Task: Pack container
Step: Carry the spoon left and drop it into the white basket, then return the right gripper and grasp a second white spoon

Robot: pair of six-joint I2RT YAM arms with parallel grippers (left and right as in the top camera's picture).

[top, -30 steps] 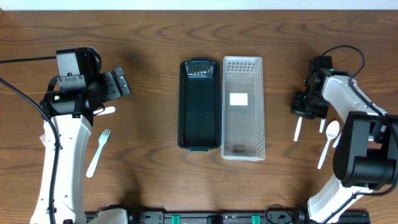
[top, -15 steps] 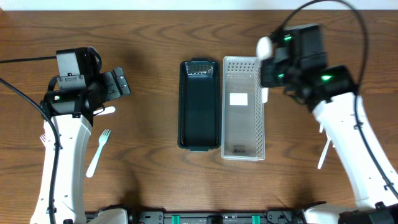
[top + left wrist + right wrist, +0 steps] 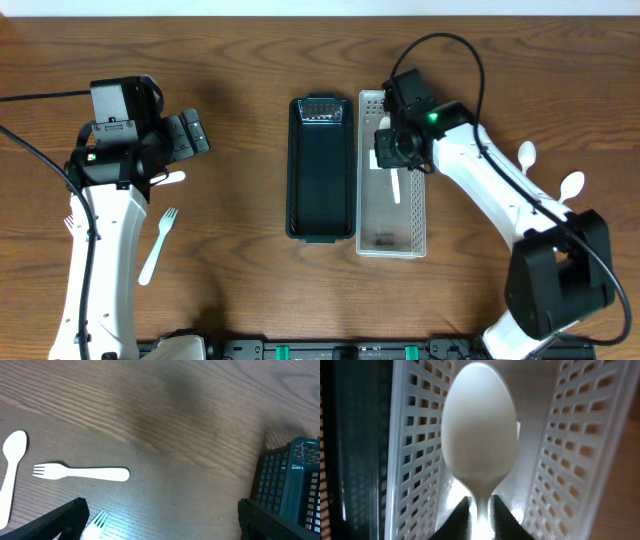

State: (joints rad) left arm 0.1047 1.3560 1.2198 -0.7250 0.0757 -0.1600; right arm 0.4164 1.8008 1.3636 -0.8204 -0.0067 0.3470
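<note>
A white perforated basket point(image 3: 420, 205) lies beside a dark green container point(image 3: 321, 180) at the table's middle. My right gripper point(image 3: 393, 160) hangs over the basket's far half. A white spoon point(image 3: 478, 420) points bowl-forward inside the basket, its handle point(image 3: 395, 187) running between the fingers. In the right wrist view the right gripper point(image 3: 481, 515) stands slightly open, with a thin gap beside the handle. My left gripper point(image 3: 190, 135) is wide open over bare wood at the left, holding nothing point(image 3: 160, 515).
Near the left arm lie a white fork point(image 3: 158, 245), a second fork point(image 3: 100, 521) and a spoon point(image 3: 11, 467). Two more white spoons point(image 3: 526, 155) point(image 3: 570, 187) lie at the right. The dark container's corner point(image 3: 292, 480) shows in the left wrist view.
The right arm swung from the table's right side to over the white basket with a spoon, and its jaws have eased apart. The left arm has not moved.
</note>
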